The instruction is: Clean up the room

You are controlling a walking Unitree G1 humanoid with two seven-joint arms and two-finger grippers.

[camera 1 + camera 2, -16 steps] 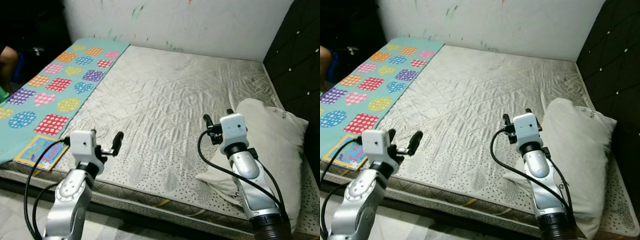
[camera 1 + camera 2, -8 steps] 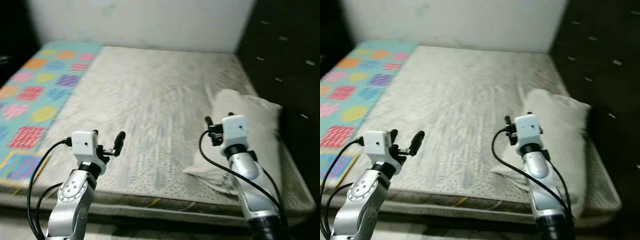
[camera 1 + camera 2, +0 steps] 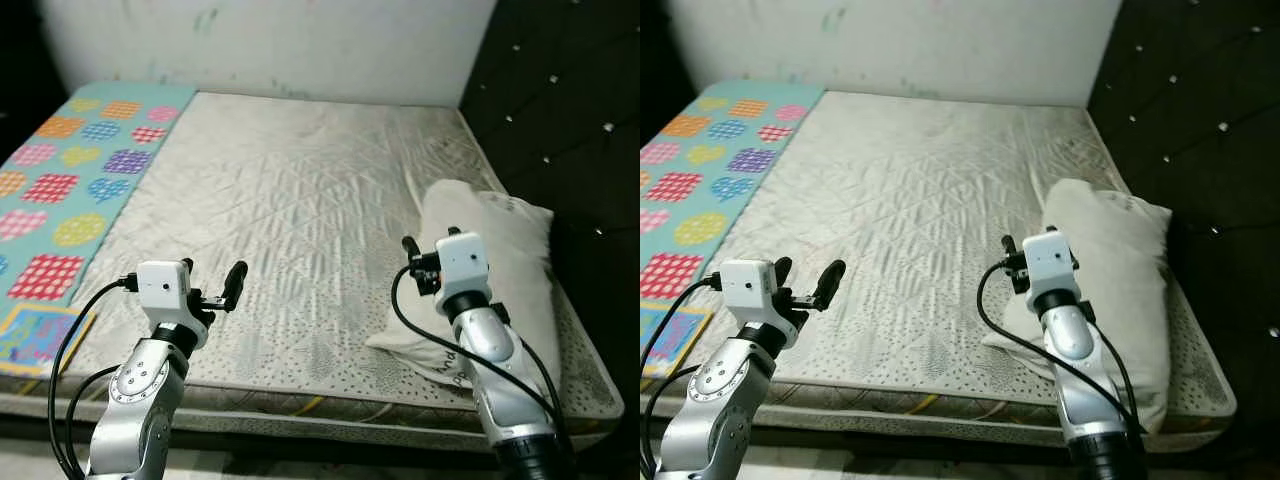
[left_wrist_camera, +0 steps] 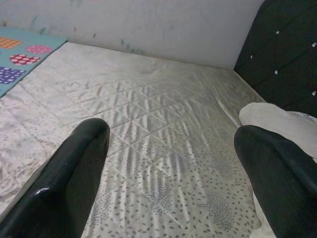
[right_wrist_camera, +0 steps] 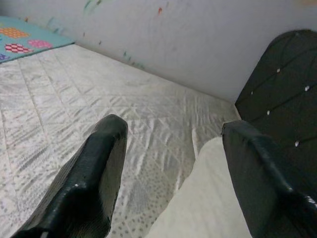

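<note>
A bare quilted mattress [image 3: 290,190] lies before me. A white pillow [image 3: 505,255] rests on its right side, against the dark tufted headboard [image 3: 560,110]. My left gripper [image 3: 212,272] hovers open over the mattress's near left edge with nothing between its fingers. My right gripper [image 3: 430,240] is open too, held just above the pillow's near left corner. In the right wrist view the pillow [image 5: 208,198] lies below and between the fingers [image 5: 99,173]. In the left wrist view the pillow [image 4: 277,119] sits off to one side.
A teal mat with coloured patches [image 3: 70,170] covers the mattress's left strip. A picture book [image 3: 35,335] lies on its near corner. A scribbled white wall [image 3: 270,40] runs along the far side. The floor shows below the near edge.
The whole view has swung to the right, so the camera has turned: more headboard shows and less of the teal mat. Both arms keep their pose, grippers still open.
</note>
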